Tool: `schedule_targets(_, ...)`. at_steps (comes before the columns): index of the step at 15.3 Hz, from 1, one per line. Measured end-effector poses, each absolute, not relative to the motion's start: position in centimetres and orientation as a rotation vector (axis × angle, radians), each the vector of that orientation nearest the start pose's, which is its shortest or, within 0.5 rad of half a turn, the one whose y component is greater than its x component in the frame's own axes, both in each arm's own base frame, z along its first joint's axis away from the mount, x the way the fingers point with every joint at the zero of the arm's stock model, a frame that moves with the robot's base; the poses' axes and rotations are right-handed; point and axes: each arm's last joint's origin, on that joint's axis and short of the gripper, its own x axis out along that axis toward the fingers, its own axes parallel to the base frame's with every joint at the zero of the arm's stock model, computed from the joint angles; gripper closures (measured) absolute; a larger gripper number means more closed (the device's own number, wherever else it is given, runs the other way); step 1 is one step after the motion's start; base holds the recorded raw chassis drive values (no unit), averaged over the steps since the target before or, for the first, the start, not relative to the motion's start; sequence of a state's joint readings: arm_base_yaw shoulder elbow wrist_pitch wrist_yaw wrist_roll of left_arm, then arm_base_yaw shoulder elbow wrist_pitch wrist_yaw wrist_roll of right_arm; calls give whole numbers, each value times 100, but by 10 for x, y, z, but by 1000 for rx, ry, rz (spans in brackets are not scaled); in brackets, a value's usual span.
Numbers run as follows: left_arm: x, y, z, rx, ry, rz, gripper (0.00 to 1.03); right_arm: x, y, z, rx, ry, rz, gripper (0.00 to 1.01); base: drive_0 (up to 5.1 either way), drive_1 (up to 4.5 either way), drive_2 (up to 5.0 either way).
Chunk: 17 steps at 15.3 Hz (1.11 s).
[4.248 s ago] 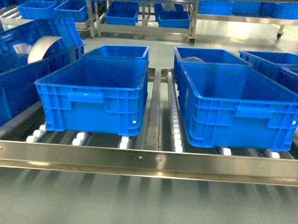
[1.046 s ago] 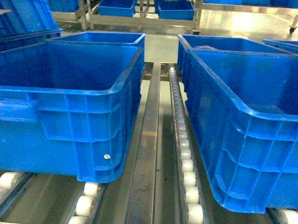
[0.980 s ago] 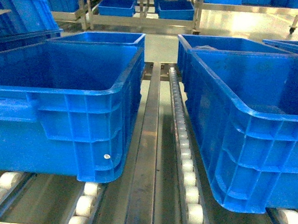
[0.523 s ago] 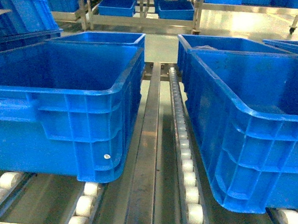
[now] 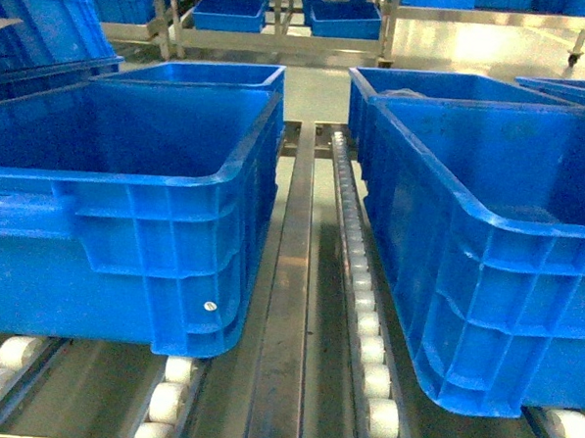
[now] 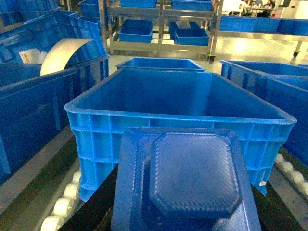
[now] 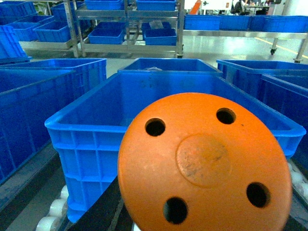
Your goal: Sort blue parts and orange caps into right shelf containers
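The left end effector's fingers are hidden behind a blue part (image 6: 192,180), the right's behind an orange cap (image 7: 204,163); their state cannot be told. Each faces a blue crate (image 6: 178,120) (image 7: 96,139) on shelf rollers (image 5: 369,355). No readable writing.

Bright overhead light, floor (image 5: 459,46) glare, soft focus

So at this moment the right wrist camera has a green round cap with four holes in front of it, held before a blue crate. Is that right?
Not quite: the round cap is orange, not green, as the right wrist view shows. The rest stands: it has four holes and sits in front of a blue crate.
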<state>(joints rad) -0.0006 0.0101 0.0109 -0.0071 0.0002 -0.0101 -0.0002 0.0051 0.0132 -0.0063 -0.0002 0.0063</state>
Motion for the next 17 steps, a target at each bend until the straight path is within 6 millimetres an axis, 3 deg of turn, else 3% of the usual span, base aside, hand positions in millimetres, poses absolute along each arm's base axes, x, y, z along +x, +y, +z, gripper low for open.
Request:
schedule_targets(6, 98, 0, 167, -12, -6, -4, 61, 97, 0, 170, -1, -32, -23, 58, 0, 0, 0)
schedule_targets(7, 98, 0, 182, -7, -174, -61, 61, 96, 4, 182, -3, -151, -62, 58, 0, 0, 0)
schedule_targets(8, 103, 2, 193, 14, -261, -81, 61, 99, 7, 183, -16, -146, -51, 58, 0, 0, 0)
schedule_targets(9, 120, 6, 191, 38, -223, -83, 61, 109, 4, 192, -45, -144, -65, 58, 0, 0, 0)
schedule_targets(10, 139, 9, 194, 47, -205, -81, 61, 125, 2, 215, -73, -190, -61, 58, 0, 0, 0)
schedule_targets(11, 173, 10, 215, 74, -250, -86, 61, 145, 2, 239, -91, -242, -51, 58, 0, 0, 0)
schedule_targets(12, 218, 7, 230, 75, -246, -96, 61, 177, 4, 255, -104, -245, -49, 58, 0, 0, 0)
schedule_targets(13, 263, 3, 220, 50, -106, -99, 61, 215, 7, 255, -119, -182, -53, 58, 0, 0, 0)
schedule_targets(15, 330, -5, 189, 22, 121, -77, 61, 282, 13, 234, -133, 3, -74, 58, 0, 0, 0)
schedule_targets(17, 362, -13, 208, -29, 98, -78, 61, 322, 17, 222, -126, 64, -90, 58, 0, 0, 0)
